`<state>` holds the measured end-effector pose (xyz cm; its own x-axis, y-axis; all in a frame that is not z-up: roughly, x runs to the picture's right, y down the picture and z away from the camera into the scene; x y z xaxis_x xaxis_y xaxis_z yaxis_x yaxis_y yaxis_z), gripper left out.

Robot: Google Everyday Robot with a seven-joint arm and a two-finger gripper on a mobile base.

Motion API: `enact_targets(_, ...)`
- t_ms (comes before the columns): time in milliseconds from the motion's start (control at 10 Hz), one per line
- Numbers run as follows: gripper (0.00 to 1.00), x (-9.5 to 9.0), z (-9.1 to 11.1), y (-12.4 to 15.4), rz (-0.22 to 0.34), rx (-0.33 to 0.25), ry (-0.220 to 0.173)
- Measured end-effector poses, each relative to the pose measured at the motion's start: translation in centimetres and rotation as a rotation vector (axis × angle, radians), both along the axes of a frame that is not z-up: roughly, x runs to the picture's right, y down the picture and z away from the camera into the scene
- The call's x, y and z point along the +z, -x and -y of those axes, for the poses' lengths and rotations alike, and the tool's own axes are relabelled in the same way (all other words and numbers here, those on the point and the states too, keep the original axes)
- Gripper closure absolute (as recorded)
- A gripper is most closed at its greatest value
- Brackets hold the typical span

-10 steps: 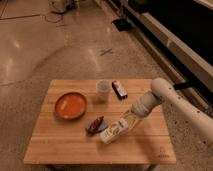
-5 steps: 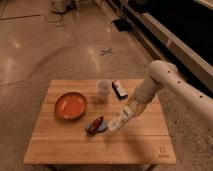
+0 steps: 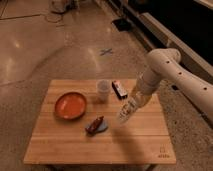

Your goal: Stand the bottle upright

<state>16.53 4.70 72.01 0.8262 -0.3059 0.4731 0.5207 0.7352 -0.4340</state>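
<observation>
Midair, the gripper's [image 3: 133, 102] fingers [image 3: 136, 98] clasp the tilted bottle [image 3: 125, 112] near cup [image 3: 103, 90] and dark bar [image 3: 118, 90].

A single camera looks steeply down on the wooden table [image 3: 60, 145] from above its near edge, near enough that the whole tabletop fills the lower frame, with polished floor [image 3: 60, 45] beyond its far edge. The arm [image 3: 170, 65] enters from the table's right, and its gripper [image 3: 134, 100] hangs over the table's right half, by the bottle [image 3: 125, 112].
</observation>
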Motion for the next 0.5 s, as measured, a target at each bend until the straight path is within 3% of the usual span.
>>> enact_targets(500, 1.0, -0.5, 0.1, -2.3, -0.143, -0.11, -0.138)
